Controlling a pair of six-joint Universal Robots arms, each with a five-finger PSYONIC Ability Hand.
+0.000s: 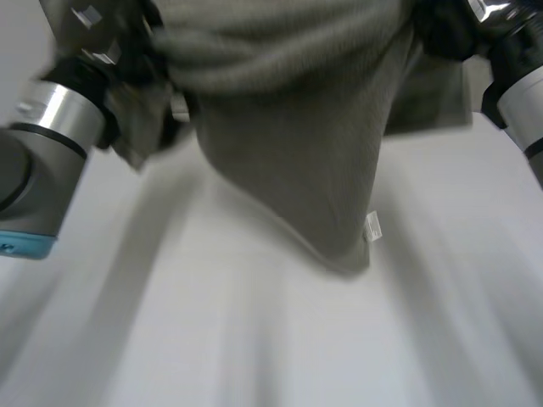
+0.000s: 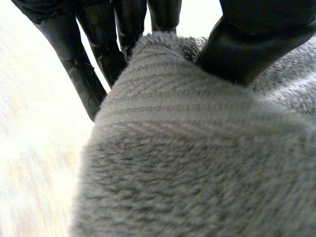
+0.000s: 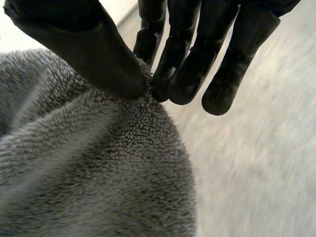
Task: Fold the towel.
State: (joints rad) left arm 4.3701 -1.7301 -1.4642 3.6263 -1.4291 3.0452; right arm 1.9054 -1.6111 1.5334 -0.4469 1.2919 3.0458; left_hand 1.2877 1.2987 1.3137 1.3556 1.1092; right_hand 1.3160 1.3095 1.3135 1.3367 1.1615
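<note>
Head view first: you had the towel lifted off the white table, hanging between both arms. It's a grey-green ribbed thing, bunched along its upper edge and sagging down to a blunt point in the middle. The left hand was at the towel's upper left end and the right hand at its upper right end, both dark and smeared. The left arm came in with its silver ring and light-blue cap, and a bit of the right arm showed at the far side. Near the low tip of the towel there was a small white label sewn at the edge. Whatever's printed on it was too small to read, so no brand from me.

Left wrist view: your left hand was clamped on the towel. The thumb pressed down on top of a fluffy fold while the fingers sat behind it, so the cloth was pinched between them. The pale table sat beside the cloth.

Right wrist view: same deal. Your right hand had the thumb meeting the fingers right on a gathered peak of the towel, so the pile was nipped between them. The rest of the cloth drooped away below the palm, with the mottled floor beside it.
</note>
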